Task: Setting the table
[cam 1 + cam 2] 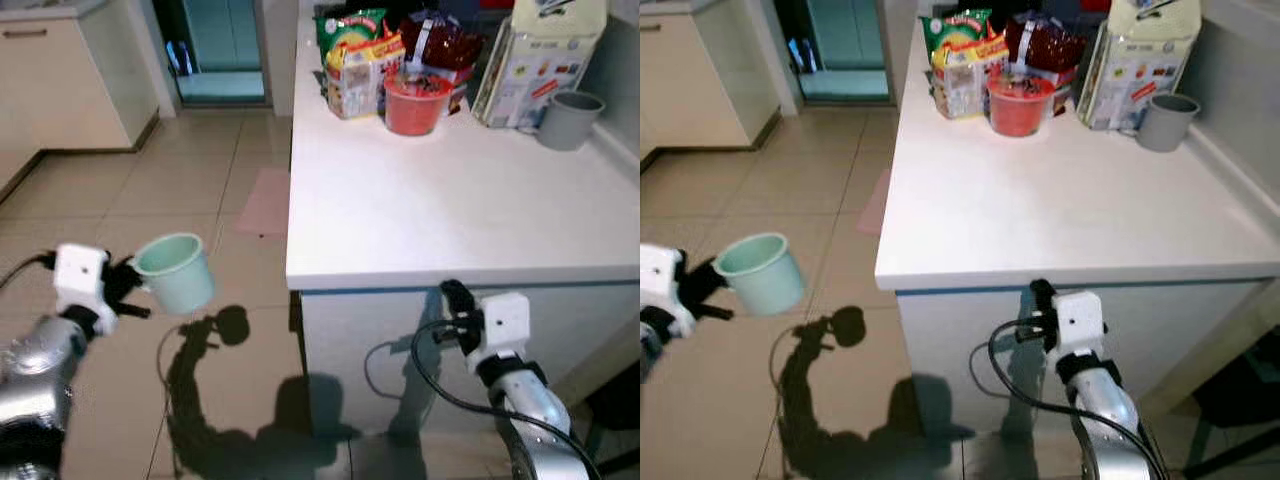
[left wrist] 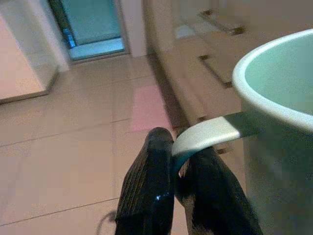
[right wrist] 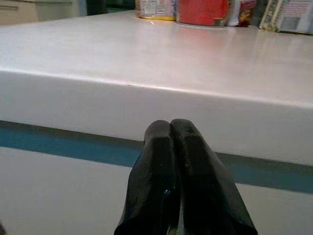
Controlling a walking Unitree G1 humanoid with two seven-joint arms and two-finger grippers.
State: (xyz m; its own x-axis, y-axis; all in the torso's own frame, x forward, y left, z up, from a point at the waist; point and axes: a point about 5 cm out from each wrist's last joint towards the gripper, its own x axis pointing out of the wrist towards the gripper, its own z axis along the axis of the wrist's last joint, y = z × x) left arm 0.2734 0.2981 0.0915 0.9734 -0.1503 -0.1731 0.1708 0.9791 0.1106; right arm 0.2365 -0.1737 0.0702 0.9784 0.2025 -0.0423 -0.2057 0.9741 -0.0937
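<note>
Left wrist view has the mint-green cup (image 2: 279, 142) up close, its curved handle (image 2: 208, 137) pinched between the two black fingers (image 2: 149, 191) of the left end effector (image 2: 178, 169), which is clamped on it. From the head views the cup (image 1: 175, 270) is held upright with its mouth open upward, out over the tiled floor (image 1: 130, 180), well to the left of the white counter (image 1: 450, 210) and below the level of its top. Its shadow and the arm's fall on the tiles just beside the counter's front corner.

The right end effector (image 3: 171, 142) has its fingers pressed together, holding nothing, and sits just below the front edge of the counter, near the blue strip (image 3: 58, 139) under the top.

At the far end of the counter stand a red cup (image 1: 413, 102), several snack bags (image 1: 362, 62), a tall carton (image 1: 540, 60) and a grey cup (image 1: 570, 118) near the wall. A pink mat (image 1: 265, 200) lies on the floor beside the counter, and a cabinet (image 1: 60, 80) stands across the room.
</note>
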